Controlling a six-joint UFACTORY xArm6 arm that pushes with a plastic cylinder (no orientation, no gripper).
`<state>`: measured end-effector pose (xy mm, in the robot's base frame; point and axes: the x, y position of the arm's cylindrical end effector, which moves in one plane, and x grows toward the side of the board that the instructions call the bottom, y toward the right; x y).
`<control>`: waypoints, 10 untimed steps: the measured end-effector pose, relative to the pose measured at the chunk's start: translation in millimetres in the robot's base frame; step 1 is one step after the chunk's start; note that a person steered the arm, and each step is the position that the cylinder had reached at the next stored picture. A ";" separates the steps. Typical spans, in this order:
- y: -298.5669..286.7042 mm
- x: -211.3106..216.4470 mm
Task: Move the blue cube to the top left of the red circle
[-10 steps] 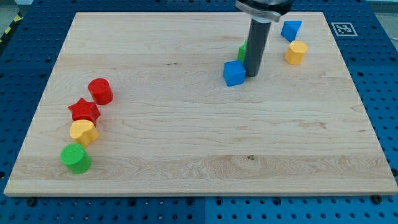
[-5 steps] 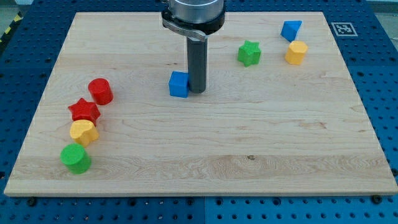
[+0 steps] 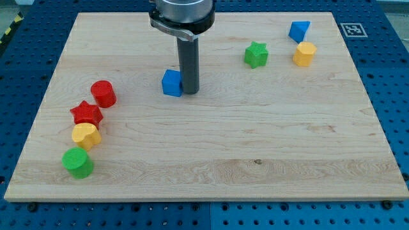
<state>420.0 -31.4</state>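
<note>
The blue cube [image 3: 170, 83] sits on the wooden board, above and left of the board's middle. My tip [image 3: 189, 93] touches the cube's right side. The red circle [image 3: 103, 93], a short cylinder, stands near the board's left edge, well to the left of the cube and slightly lower in the view.
A red star [image 3: 86, 114], a yellow block [image 3: 85, 135] and a green cylinder [image 3: 78, 162] run down below the red circle. A green star [image 3: 255, 54], a blue triangular block [image 3: 298, 30] and a yellow block [image 3: 305, 53] lie at the top right.
My tip has swept left across the board, pushing the blue cube from beside the green star toward the red circle. The other blocks have not moved.
</note>
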 end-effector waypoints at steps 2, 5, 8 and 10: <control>0.0 -6.3; -8.0 6.1; -52.0 -20.8; -62.3 -27.2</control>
<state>392.8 -93.7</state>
